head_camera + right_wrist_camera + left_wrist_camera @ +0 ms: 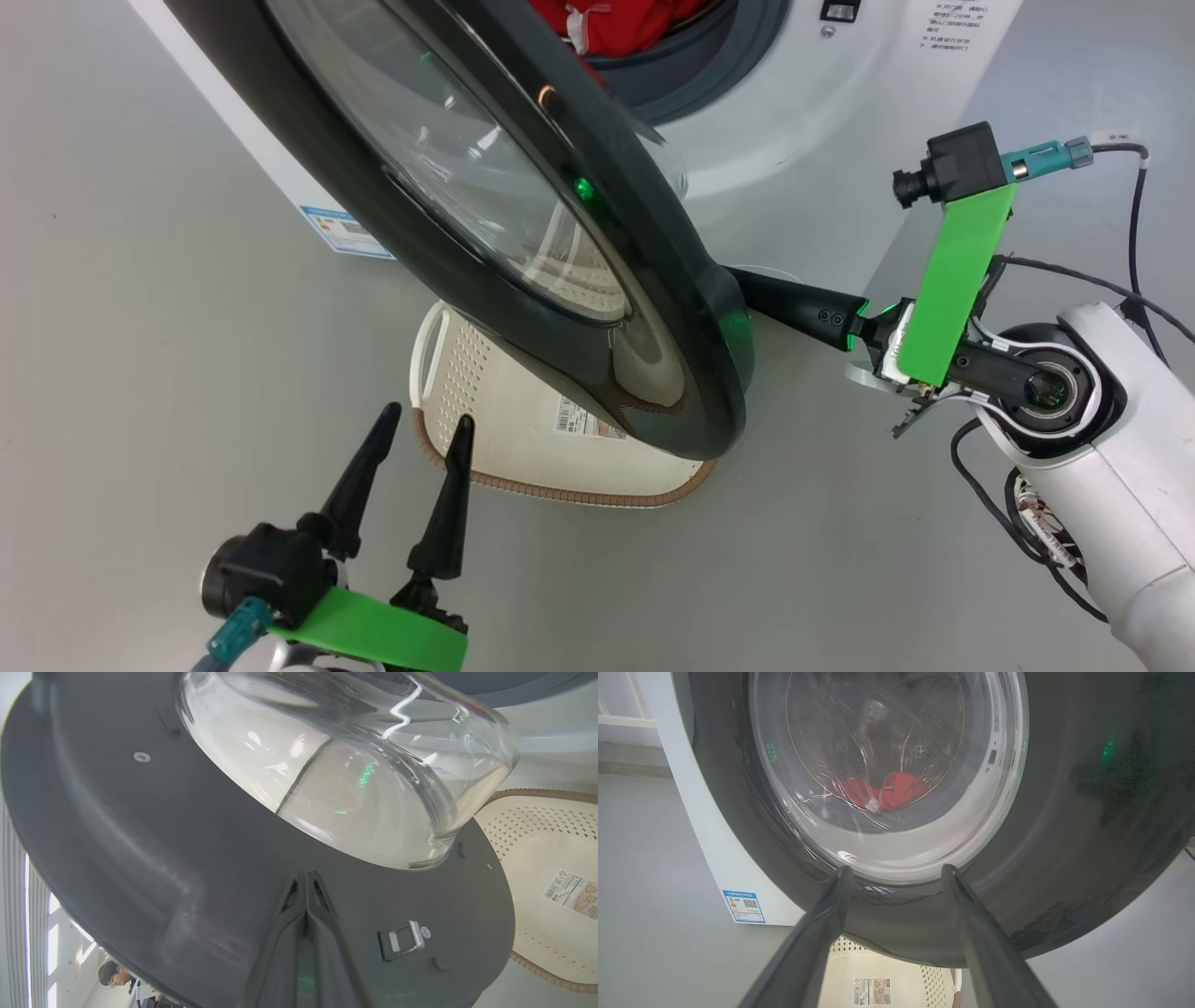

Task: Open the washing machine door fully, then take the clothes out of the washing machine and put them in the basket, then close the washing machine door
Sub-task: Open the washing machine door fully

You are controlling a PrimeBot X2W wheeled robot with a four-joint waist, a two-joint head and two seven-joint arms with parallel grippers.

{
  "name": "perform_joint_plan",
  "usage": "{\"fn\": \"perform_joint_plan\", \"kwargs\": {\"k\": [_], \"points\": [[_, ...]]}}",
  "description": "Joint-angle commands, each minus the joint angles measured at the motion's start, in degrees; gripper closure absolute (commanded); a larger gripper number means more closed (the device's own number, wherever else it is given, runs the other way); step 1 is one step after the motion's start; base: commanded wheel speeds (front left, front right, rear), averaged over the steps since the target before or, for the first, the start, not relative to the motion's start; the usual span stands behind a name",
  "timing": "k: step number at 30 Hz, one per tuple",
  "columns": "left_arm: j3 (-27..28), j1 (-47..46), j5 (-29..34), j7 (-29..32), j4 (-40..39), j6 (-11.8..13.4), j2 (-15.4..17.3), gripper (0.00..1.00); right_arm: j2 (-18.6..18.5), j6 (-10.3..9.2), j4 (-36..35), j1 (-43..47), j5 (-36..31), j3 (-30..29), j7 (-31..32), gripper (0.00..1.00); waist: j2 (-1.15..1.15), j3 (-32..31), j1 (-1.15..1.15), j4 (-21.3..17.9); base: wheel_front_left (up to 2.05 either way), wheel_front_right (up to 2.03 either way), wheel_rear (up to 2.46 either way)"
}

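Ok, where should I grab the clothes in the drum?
I'd pinch the bunched top fold of the red clothes, coming straight in through the drum mouth from the open right side of the door; they lie heaped low near the front.

Door in the way
The washing machine door (653, 280) covers much of the basket (523, 448) and the right end effector's (761, 297) fingertips; the clothes (625, 23) are cut by the top edge; the blue label's (345, 231) print is unreadable.
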Motion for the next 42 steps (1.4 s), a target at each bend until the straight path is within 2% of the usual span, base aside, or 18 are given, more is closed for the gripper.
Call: {"fn": "perform_joint_plan", "kwargs": {"k": [1, 14, 15, 17, 18, 19, 20, 21, 22, 33, 42], "points": [[2.00, 0.50, -0.62, -0.70, -1.63, -0.02, 0.63, 0.00, 1.01, 0.45, -1.86, 1.35, -1.08, -0.47, 0.24, 1.00, 0.00, -0.04, 0.00, 0.03, 0.00, 0.00, 0.00], [2.73, 0.46, -0.20, -0.70, -1.23, -0.06, 0.63, 0.00, 1.54, 0.45, -1.22, 3.06, -4.42, -4.24, -3.83, 1.00, 0.00, -0.72, 0.00, -0.41, 0.00, 0.00, 0.00], [2.81, 0.47, -0.08, -0.70, -1.10, -0.08, 0.63, 0.00, 1.42, 0.45, -1.14, 3.50, -4.70, -4.56, -4.45, 0.92, 0.00, -0.85, 0.00, -0.51, 0.00, 0.00, 0.00], [3.05, 0.55, 0.15, -0.70, -0.85, -0.11, 0.63, 0.00, 1.16, 0.45, -1.05, 4.73, -5.07, -4.91, -5.34, 0.86, 0.00, -1.17, 0.00, -0.80, 0.00, 0.00, 0.00], [3.19, 0.60, 0.27, -0.70, -0.76, -0.13, 0.63, 0.00, 0.90, 0.45, -1.03, 5.36, -5.58, -5.06, -6.05, 0.77, 0.00, -1.31, 0.00, -0.97, 0.00, 0.00, 0.00], [3.56, 0.75, 0.50, -0.70, -0.63, -0.16, 0.63, 0.00, 0.65, 0.45, -0.97, 6.79, -6.12, -5.12, -7.23, 0.53, 0.00, -1.62, 0.00, -1.45, 0.00, 0.00, 0.00], [3.79, 0.83, 0.59, -0.70, -0.57, -0.18, 0.63, 0.00, 0.59, 0.45, -1.02, 7.52, -6.09, -5.28, -7.77, 0.42, 0.00, -1.74, 0.00, -1.71, 0.00, 0.00, 0.00], [4.04, 0.92, 0.64, -0.70, -0.48, -0.19, 0.63, 0.00, 0.46, 0.45, -0.98, 8.24, -6.29, -5.48, -8.57, 0.13, 0.00, -1.97, 0.00, -2.02, 0.00, 0.00, 0.00], [4.30, 1.06, 0.66, -0.70, -0.38, -0.21, 0.63, 0.00, 0.38, 0.45, -1.02, 9.02, -6.38, -5.53, -9.13, 0.00, 0.00, -2.18, 0.00, -2.30, 0.00, 0.00, 0.00], [6.82, 2.86, 1.46, -0.70, 0.71, -0.33, 0.63, 0.00, -0.54, 0.45, 0.44, 17.16, -7.92, -5.41, -16.34, 0.00, 0.00, -4.41, 0.00, -5.23, 0.00, 0.00, 0.00], [8.90, 4.14, 2.02, -0.70, 1.45, -0.38, 0.63, 0.00, -1.71, 0.45, 1.21, 23.06, -10.30, -2.13, -23.05, 0.00, 0.00, -5.81, 0.00, -7.75, 0.00, 0.00, 0.00]]}}
